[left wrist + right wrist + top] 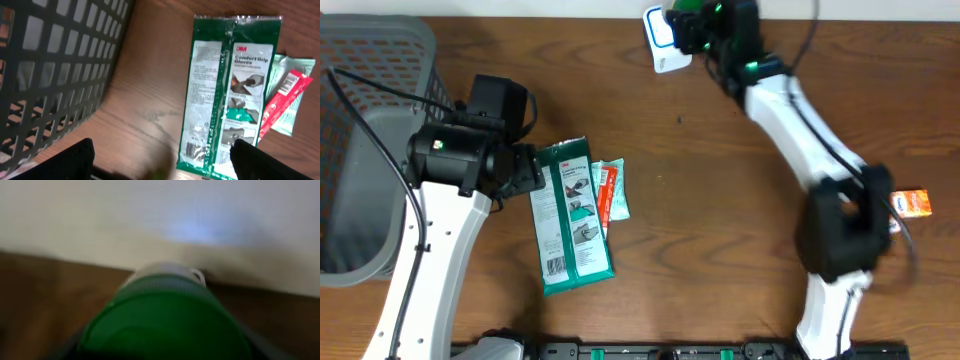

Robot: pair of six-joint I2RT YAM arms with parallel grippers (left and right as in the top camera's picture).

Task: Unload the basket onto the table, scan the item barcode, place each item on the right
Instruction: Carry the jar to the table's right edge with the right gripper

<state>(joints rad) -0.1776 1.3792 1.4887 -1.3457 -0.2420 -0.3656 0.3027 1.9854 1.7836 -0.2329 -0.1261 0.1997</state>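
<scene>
Two dark fingers of the left claw stand spread wide at the bottom of the left wrist view, with nothing between them. The glove packet lies flat on the table just ahead of the claw and toward its right finger, apart from both fingers. Its barcode faces up at the near end.

From overhead, the left claw sits just beside the packet's left edge, with a grey basket on its other side. A small red and pale green sachet lies against the packet's right side, partly tucked under it. Only this view shows the right claw, reaching to the far edge of the table next to a white and blue thing, and an orange box near the right edge.

Up close, the left wrist view makes the packet's print readable, which the overhead does not.

The right wrist view is blurred, filled by a green rounded shape with something white beyond it. Whether the right claw is spread or pinching cannot be told.
</scene>
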